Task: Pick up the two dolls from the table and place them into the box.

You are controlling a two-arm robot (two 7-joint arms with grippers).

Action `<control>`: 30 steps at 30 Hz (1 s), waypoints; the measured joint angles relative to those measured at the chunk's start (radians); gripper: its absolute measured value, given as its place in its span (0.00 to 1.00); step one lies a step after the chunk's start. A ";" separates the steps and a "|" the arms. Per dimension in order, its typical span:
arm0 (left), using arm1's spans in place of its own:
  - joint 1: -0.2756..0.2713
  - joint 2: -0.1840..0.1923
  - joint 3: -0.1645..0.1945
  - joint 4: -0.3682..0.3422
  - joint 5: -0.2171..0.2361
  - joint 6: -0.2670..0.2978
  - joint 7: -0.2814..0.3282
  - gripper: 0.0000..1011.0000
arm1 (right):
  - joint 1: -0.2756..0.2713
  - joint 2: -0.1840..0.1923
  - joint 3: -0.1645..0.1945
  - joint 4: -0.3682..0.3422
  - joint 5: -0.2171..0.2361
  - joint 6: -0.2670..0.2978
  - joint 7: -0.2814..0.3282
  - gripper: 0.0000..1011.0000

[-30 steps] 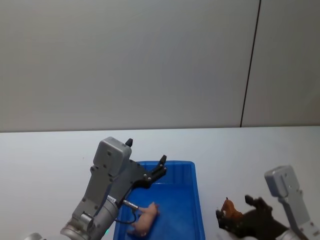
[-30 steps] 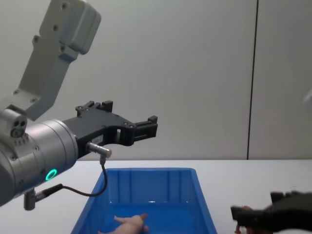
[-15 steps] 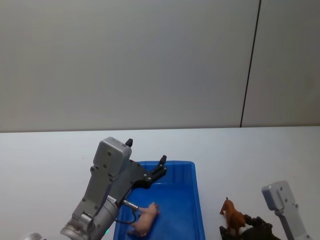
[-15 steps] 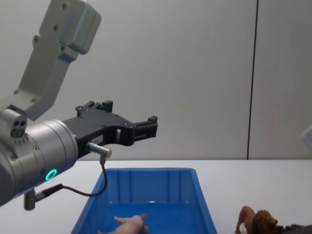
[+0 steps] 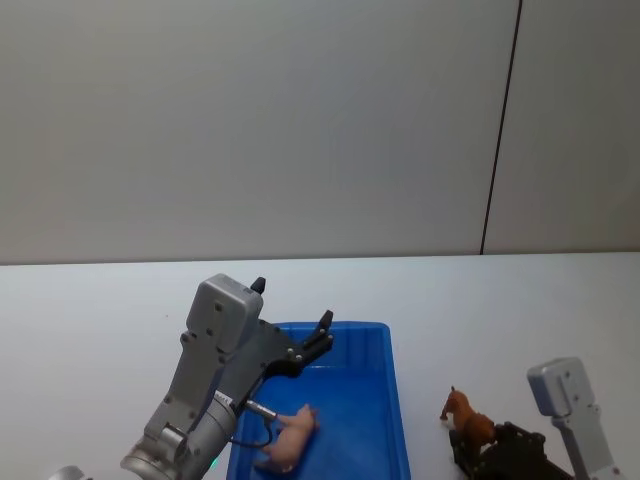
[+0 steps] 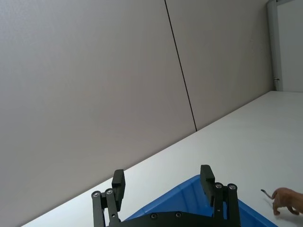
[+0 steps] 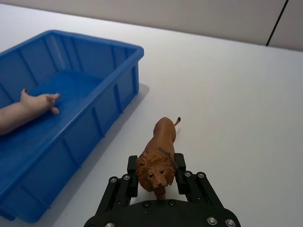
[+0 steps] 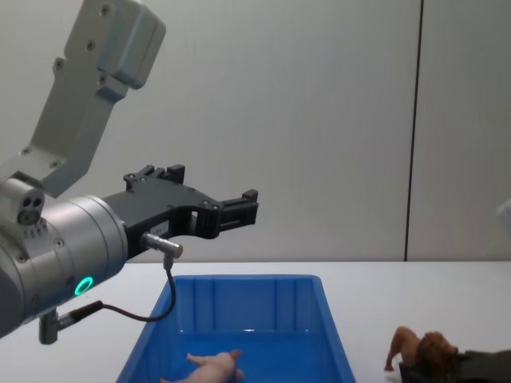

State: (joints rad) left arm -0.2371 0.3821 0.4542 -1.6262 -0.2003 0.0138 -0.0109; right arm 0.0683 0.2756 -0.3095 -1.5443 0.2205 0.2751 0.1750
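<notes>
Lion (image 7: 159,151) — apparently within right end effector (image 7: 156,166)

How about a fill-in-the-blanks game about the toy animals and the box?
1. The pig lies inside the box, which is coloured ____.
2. The right hand is shut on the ____, just outside the box.
3. The left hand hangs above the box, wide ____ and holding nothing.

Missing words: blue; lion; open.
</notes>
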 joint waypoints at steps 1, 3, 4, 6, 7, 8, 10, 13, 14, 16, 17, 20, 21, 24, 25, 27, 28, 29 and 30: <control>0.000 0.000 0.000 0.000 0.000 0.000 0.000 0.99 | 0.000 -0.001 0.000 0.000 -0.002 -0.007 -0.003 0.42; 0.000 0.000 0.000 0.000 0.000 0.000 0.000 0.99 | 0.001 -0.002 0.000 0.000 -0.006 -0.019 -0.009 0.42; 0.000 0.000 0.000 0.000 0.000 0.000 0.000 0.99 | 0.001 -0.003 0.000 0.000 -0.009 -0.029 -0.013 0.42; 0.000 0.000 0.000 0.000 0.000 0.000 0.000 0.99 | 0.002 -0.004 0.000 -0.001 -0.013 -0.039 -0.018 0.42; 0.000 0.000 0.000 0.000 0.000 0.000 0.000 0.99 | 0.003 -0.005 0.000 -0.002 -0.018 -0.050 -0.022 0.42; 0.000 0.000 0.000 0.000 0.000 0.000 0.000 0.99 | 0.003 -0.005 0.000 -0.003 -0.020 -0.055 -0.024 0.42; 0.000 0.000 0.000 0.000 0.000 0.000 0.000 0.99 | 0.004 -0.006 0.001 -0.005 -0.025 -0.066 -0.028 0.42; 0.000 0.000 0.000 0.000 0.000 0.000 0.000 0.99 | 0.006 -0.007 0.001 -0.011 -0.036 -0.089 -0.033 0.42; 0.000 0.000 0.000 0.000 0.000 0.000 0.000 0.99 | 0.009 -0.008 0.001 -0.017 -0.041 -0.100 -0.033 0.42; 0.000 0.000 0.000 0.000 0.000 0.000 0.000 0.99 | 0.011 -0.009 0.001 -0.021 -0.045 -0.110 -0.032 0.42; 0.000 0.000 0.000 0.000 0.000 0.000 0.000 0.99 | 0.015 -0.010 0.002 -0.026 -0.049 -0.120 -0.027 0.42; 0.000 0.000 0.000 0.000 0.000 0.000 0.000 0.99 | 0.024 -0.013 0.002 -0.036 -0.053 -0.132 -0.010 0.42; 0.000 0.000 0.000 0.000 0.000 0.000 0.000 0.99 | 0.027 -0.014 0.002 -0.039 -0.054 -0.134 -0.005 0.42; 0.000 0.000 0.000 0.000 0.000 0.000 0.000 0.99 | 0.039 -0.019 0.002 -0.046 -0.056 -0.136 0.020 0.42; 0.000 0.000 0.000 0.000 0.000 0.000 0.000 0.99 | 0.043 -0.020 0.001 -0.047 -0.056 -0.136 0.027 0.42; 0.000 0.000 0.000 0.000 0.000 0.000 0.000 0.99 | 0.057 -0.027 -0.001 -0.049 -0.056 -0.130 0.051 0.42; 0.000 0.000 0.000 0.000 0.000 0.000 0.000 0.99 | 0.066 -0.032 -0.003 -0.049 -0.056 -0.124 0.067 0.42; 0.000 0.000 0.000 0.000 0.000 0.000 0.000 0.99 | 0.070 -0.035 -0.004 -0.049 -0.056 -0.120 0.075 0.42; 0.000 0.000 0.000 0.000 0.000 0.000 0.000 0.99 | 0.077 -0.039 -0.005 -0.048 -0.056 -0.115 0.083 0.42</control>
State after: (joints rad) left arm -0.2371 0.3821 0.4542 -1.6262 -0.2004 0.0138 -0.0109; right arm 0.1456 0.2367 -0.3146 -1.5922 0.1644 0.1599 0.2576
